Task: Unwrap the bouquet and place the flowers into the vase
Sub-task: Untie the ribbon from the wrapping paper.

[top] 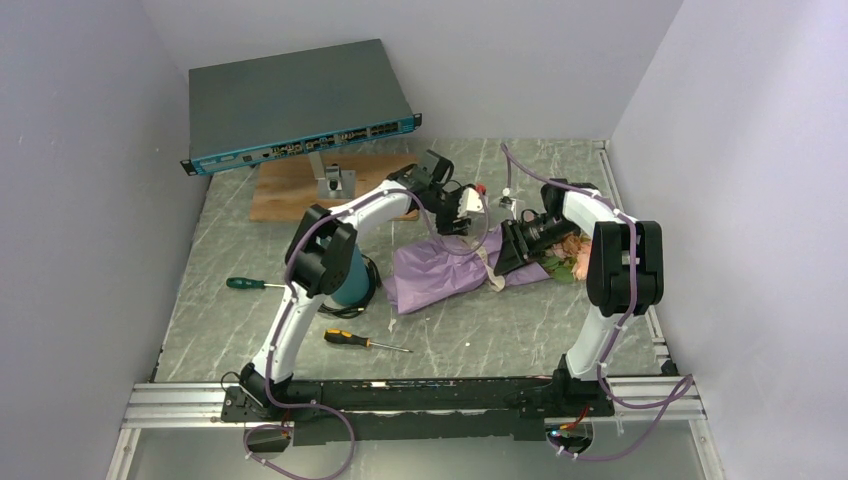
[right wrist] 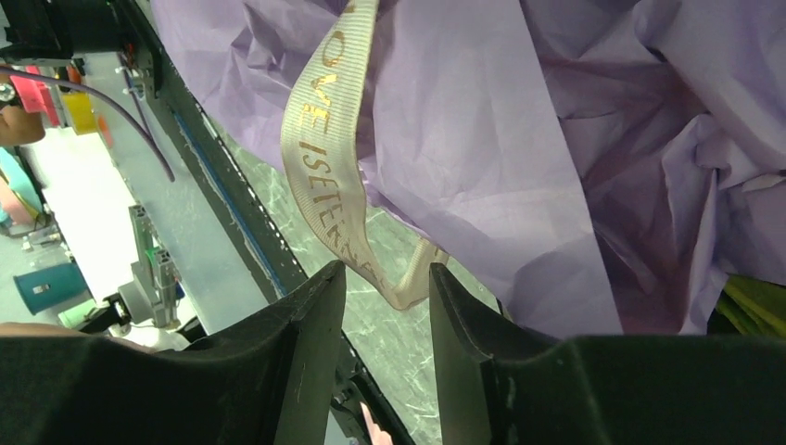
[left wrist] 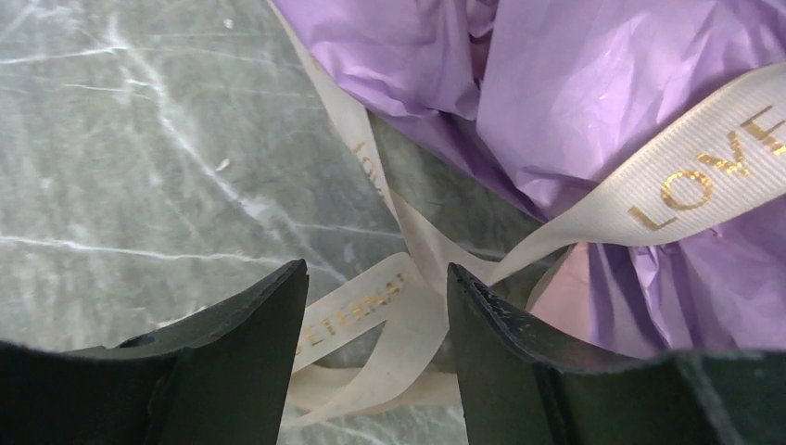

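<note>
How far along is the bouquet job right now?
Nothing finished yet; the cream gold-lettered ribbon looks loosened, though I cannot tell if it is untied. In hand: the left gripper and right gripper, both open, straddle ribbon strands. Remaining: strip the crinkly purple paper off the pink and peach roses, then stand them in the small teal vase, which holds no flowers.

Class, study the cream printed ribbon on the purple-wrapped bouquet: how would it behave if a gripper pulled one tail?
The ribbon is probably floppy: its tails curl and loop limply across the table. Thin and flat, it likely weighs almost nothing. Its satin-like sheen suggests it could slip from a light pinch.
</note>
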Action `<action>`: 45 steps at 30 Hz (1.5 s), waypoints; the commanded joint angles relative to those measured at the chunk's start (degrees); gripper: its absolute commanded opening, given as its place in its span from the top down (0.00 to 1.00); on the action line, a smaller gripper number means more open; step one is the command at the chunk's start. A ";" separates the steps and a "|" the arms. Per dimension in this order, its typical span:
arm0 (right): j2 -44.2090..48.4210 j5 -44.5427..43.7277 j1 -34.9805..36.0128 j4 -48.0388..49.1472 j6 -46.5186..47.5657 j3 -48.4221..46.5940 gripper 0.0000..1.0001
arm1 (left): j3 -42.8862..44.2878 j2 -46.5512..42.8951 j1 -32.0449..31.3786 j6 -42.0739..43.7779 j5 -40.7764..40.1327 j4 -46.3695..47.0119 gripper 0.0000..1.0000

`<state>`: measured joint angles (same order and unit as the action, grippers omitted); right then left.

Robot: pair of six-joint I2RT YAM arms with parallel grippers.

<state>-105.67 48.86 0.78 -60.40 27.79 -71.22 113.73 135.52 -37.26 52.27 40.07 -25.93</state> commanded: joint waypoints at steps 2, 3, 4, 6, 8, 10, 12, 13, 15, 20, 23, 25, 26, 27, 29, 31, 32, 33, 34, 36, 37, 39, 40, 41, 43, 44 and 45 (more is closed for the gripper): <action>2.51 2.30 -0.29 -0.98 0.07 -2.99 0.59 | 3.66 2.55 -1.30 3.30 -0.92 -4.12 0.35; 2.49 2.14 -0.33 -1.03 0.15 -3.12 0.59 | 3.88 2.93 -1.33 3.69 -1.03 -4.64 0.35; 2.43 2.07 -0.36 -1.11 0.17 -3.28 0.58 | 3.89 3.08 -1.39 3.91 -1.05 -4.74 0.35; 2.28 2.00 -0.34 -1.21 0.16 -3.62 0.58 | 3.50 3.32 -1.37 4.25 -1.22 -4.46 0.36; 2.01 2.03 -0.36 -1.21 0.07 -4.03 0.58 | 3.43 3.47 -1.35 4.46 -1.46 -4.24 0.39; 1.66 2.07 -0.36 -1.30 0.06 -4.39 0.58 | 3.66 3.75 -1.32 4.36 -1.78 -4.18 0.45; 1.52 2.05 -0.41 -1.30 -0.06 -4.69 0.58 | 3.92 4.10 -1.32 4.42 -2.47 -4.07 0.53; 1.52 2.03 -0.42 -1.30 -0.08 -4.79 0.58 | 4.08 4.51 -1.28 4.18 -3.05 -3.83 0.58; 1.52 1.94 -0.43 -1.22 -0.18 -4.82 0.58 | 4.71 5.25 -1.21 2.36 -4.17 -2.43 0.69; 1.69 1.59 -0.51 -1.04 -0.35 -4.72 0.58 | 6.47 5.13 -0.27 -3.89 -5.12 2.76 0.95; 1.71 1.51 -0.56 -0.97 -0.36 -4.89 0.58 | 4.69 2.61 0.50 -6.73 -4.92 7.03 1.00; 1.69 1.65 -0.53 -0.80 -0.54 -5.02 0.58 | 3.18 0.68 0.96 -8.54 -4.33 9.28 1.00; 1.62 1.72 -0.56 -0.73 -0.61 -5.03 0.58 | 2.76 -0.17 1.23 -9.57 -4.05 9.94 1.00; 1.53 1.80 -0.52 -0.69 -0.74 -5.07 0.58 | 2.39 -1.01 1.42 -10.74 -3.54 10.55 1.00; 1.43 1.93 -0.52 -0.54 -0.96 -5.07 0.58 | 1.67 -2.52 1.69 -12.98 -2.41 11.53 1.00; 1.43 2.03 -0.51 -0.36 -1.17 -5.07 0.58 | 0.54 -4.24 1.83 -14.63 -1.11 11.94 1.00; 1.43 2.10 -0.51 -0.31 -1.22 -5.07 0.58 | -0.04 -5.09 1.83 -15.13 -0.53 12.08 1.00; 1.41 2.14 -0.51 -0.33 -1.27 -5.15 0.59 | -0.75 -5.97 1.84 -15.56 0.06 12.36 1.00; 1.50 2.12 -0.51 -0.37 -1.26 -5.15 0.59 | -1.52 -6.88 1.84 -16.17 0.39 12.70 1.00; 1.64 2.03 -0.51 -0.33 -1.33 -5.32 0.59 | -3.14 -8.86 1.84 -17.10 1.47 13.43 1.00; 1.75 1.98 -0.51 -0.26 -1.45 -5.45 0.59 | -4.00 -9.86 1.84 -17.31 1.99 13.70 1.00; 2.01 2.01 -0.53 -0.04 -1.58 -5.66 0.59 | -5.73 -11.87 1.84 -17.69 3.14 14.00 1.00; 2.11 2.02 -0.51 0.08 -1.67 -5.75 0.59 | -6.32 -12.68 1.81 -17.79 3.53 13.70 1.00; 2.08 2.09 -0.51 0.18 -1.81 -5.89 0.59 | -6.85 -13.22 1.76 -18.07 3.16 13.45 1.00; 2.07 2.27 -0.52 0.28 -1.99 -6.24 0.59 | -7.05 -13.36 1.79 -19.22 0.44 13.11 1.00; 1.98 2.36 -0.54 0.35 -2.15 -6.36 0.59 | -6.77 -13.03 1.83 -19.64 -2.13 12.86 1.00; 1.89 2.45 -0.52 0.44 -2.20 -6.45 0.59 | -6.57 -12.49 1.90 -19.80 -4.91 13.01 1.00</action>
<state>-105.65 49.41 0.49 -60.90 26.00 -75.20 107.31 124.77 -35.29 35.03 39.77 -14.04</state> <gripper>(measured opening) 0.413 0.012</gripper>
